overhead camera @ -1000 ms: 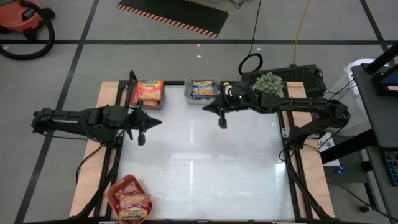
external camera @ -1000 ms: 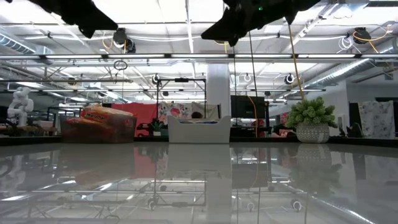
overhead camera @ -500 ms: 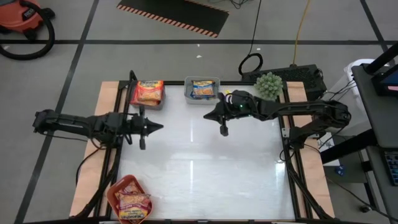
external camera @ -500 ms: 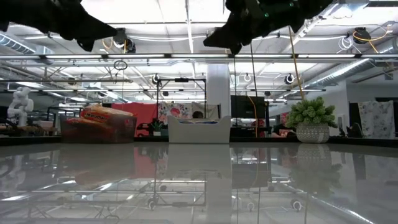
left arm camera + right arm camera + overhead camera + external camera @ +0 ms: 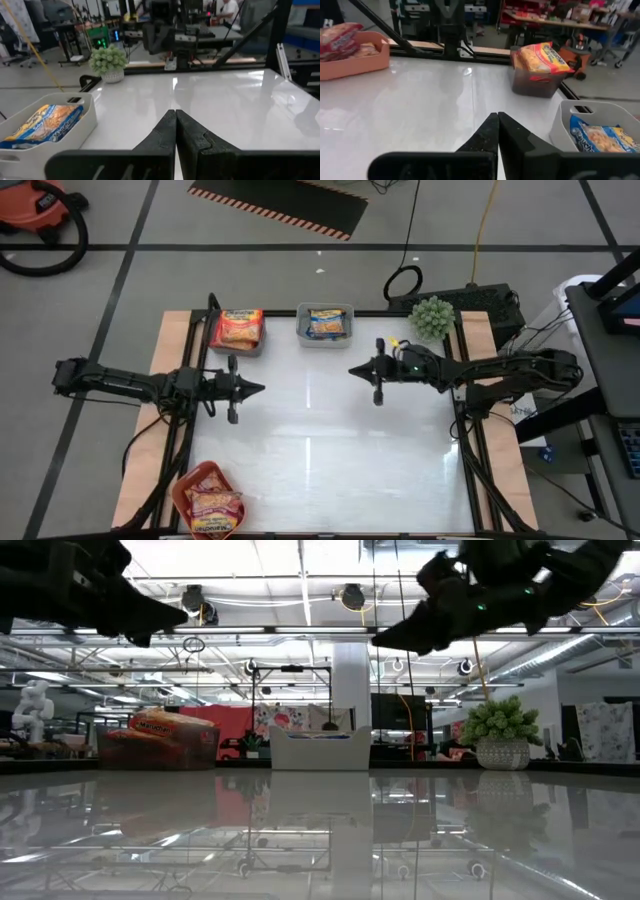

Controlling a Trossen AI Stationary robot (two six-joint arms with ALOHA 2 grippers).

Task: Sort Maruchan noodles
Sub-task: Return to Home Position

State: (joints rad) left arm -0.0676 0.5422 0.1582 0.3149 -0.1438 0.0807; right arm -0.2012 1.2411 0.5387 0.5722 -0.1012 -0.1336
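The Maruchan noodles lie in three bins. Orange-red packets (image 5: pixel 240 326) fill a clear bin at the far left, blue packets (image 5: pixel 325 322) a white bin (image 5: pixel 303 337) beside it, and pink packets (image 5: pixel 213 504) a salmon bin (image 5: pixel 180 492) at the near left corner. My left gripper (image 5: pixel 262 388) hovers shut and level over the table's left part, pointing right. My right gripper (image 5: pixel 351 370) hovers shut over the far middle, pointing left. Neither holds anything. In the wrist views the shut left fingers (image 5: pixel 176 115) and right fingers (image 5: pixel 497 116) show above bare white tabletop.
A small potted plant (image 5: pixel 433 316) stands at the far right corner. The white tabletop (image 5: pixel 330 450) between the grippers and the near edge carries nothing. Black frame rails (image 5: pixel 462 430) run along the table's sides.
Both arms have sunk toward the table and levelled out. My right gripper has drawn back toward the table's right edge and a little toward the near edge. My left gripper has come down almost in place. Both stayed shut.
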